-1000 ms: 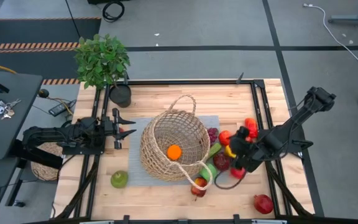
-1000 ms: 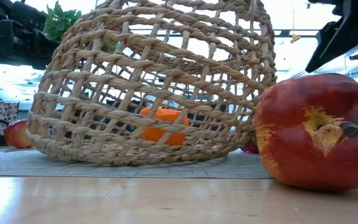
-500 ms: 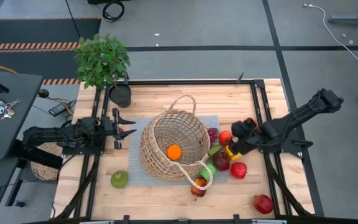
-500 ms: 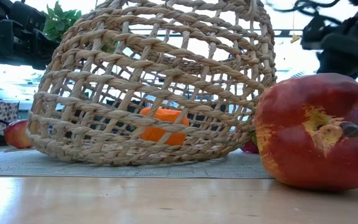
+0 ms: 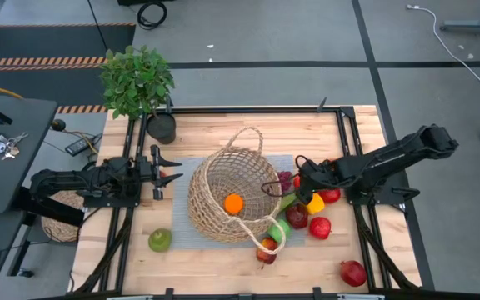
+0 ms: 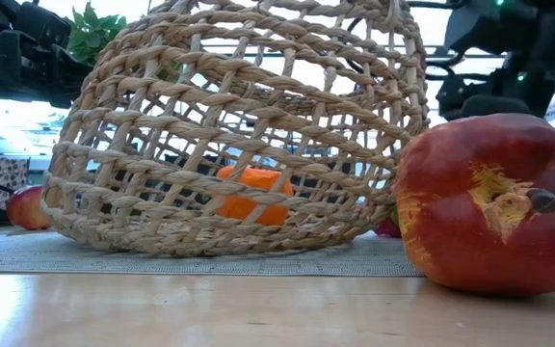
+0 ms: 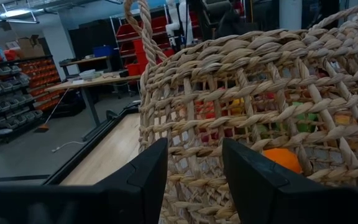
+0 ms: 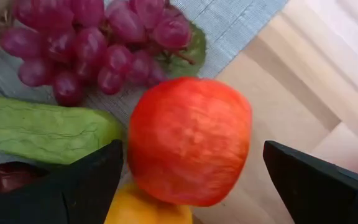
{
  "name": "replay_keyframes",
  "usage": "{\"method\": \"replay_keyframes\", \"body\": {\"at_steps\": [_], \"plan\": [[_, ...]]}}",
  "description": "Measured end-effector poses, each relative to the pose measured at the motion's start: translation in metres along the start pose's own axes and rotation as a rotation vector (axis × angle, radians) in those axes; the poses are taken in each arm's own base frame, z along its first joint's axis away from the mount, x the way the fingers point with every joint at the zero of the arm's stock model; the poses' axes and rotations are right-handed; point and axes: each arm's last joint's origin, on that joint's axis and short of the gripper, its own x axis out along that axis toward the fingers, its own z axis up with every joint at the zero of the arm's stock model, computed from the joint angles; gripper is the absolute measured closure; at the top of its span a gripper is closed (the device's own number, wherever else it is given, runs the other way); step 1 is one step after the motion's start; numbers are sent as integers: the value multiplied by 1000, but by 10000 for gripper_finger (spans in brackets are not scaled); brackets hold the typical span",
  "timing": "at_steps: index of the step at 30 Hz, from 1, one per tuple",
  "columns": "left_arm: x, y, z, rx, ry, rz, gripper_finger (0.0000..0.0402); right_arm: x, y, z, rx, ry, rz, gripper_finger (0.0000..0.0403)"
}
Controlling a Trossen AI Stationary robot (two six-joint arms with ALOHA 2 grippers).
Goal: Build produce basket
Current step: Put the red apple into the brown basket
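From above: the basket [image 5: 233, 197] stands upright on the grey mat [image 5: 182, 233] in the middle of the surface [image 5: 223, 129], an orange [image 5: 234, 203] inside it. My right hand [image 5: 300, 179] hangs over the pile of produce just beside the basket's rim, fingers spread wide, nothing gripped. My left hand [image 5: 163, 171] waits partly open at the basket's other side, holding nothing. A green apple [image 5: 159, 240] sits apart near the front edge, a pomegranate [image 5: 353, 272] at the far front corner.

Low down: a red-and-yellow apple looms close, the orange [image 6: 251, 194] shows through the weave of the basket [image 6: 239, 125].

Left wrist: my dark fingers [image 7: 151, 177] sit before the basket [image 7: 260, 106] wall.

Right wrist: a red apple [image 8: 189, 140] lies between my open fingers [image 8: 89, 180], untouched, with purple grapes [image 8: 98, 46] and a green pepper [image 8: 42, 130] beside it
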Motion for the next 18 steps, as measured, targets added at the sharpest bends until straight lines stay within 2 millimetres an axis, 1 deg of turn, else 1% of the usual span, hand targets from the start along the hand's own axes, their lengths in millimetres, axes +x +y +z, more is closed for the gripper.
{"method": "replay_keyframes", "body": {"at_steps": [5,8,14,18], "plan": [[0,0,0,0,0,0,241,12,1,3,4,45,-28,12],[0,0,0,0,0,0,241,17,0,5,-10,56,-45,19],[0,0,0,0,0,0,241,19,0,9,-11,41,-34,61],[0,0,0,0,-1,0,241,11,-1,13,-28,49,-1,88]]}}
